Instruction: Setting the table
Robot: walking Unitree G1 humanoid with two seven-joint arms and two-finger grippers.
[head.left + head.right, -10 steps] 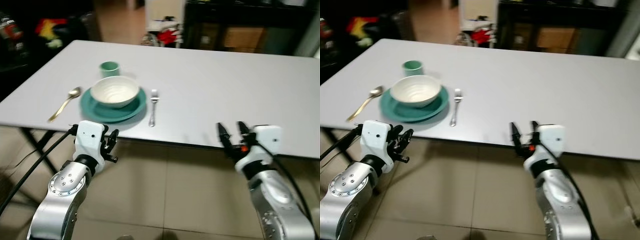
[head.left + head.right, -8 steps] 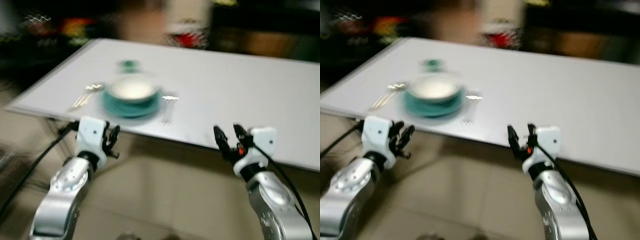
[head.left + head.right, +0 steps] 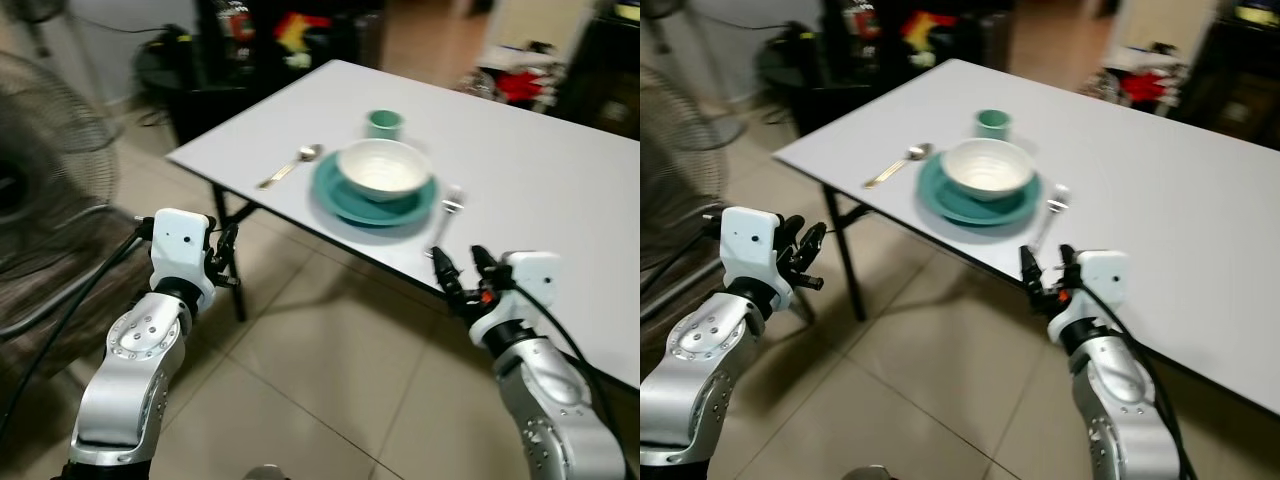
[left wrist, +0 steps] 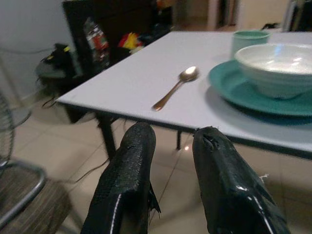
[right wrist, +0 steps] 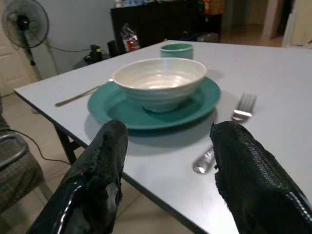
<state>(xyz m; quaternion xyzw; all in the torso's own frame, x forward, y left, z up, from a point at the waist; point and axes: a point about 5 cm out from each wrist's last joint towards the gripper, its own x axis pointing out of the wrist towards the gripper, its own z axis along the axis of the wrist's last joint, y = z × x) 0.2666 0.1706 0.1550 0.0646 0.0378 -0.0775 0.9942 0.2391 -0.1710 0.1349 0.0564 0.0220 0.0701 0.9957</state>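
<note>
plate (image 3: 345, 198) under the bowl (image 3: 383, 168) on the table (image 3: 540, 180), fork (image 3: 446, 212) beside; stiff, breakable ware, best gripped at the rim; both hands, left hand (image 3: 225, 262) and right hand (image 3: 460, 272), released and empty

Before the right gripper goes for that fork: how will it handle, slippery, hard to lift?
The fork looks like polished metal, so probably stiff, light and slick between the fingers. It lies flat on the table beside the teal plate, so a pinch from above may slide off. Its handle reaches toward the table edge, likely the easier end.
</note>
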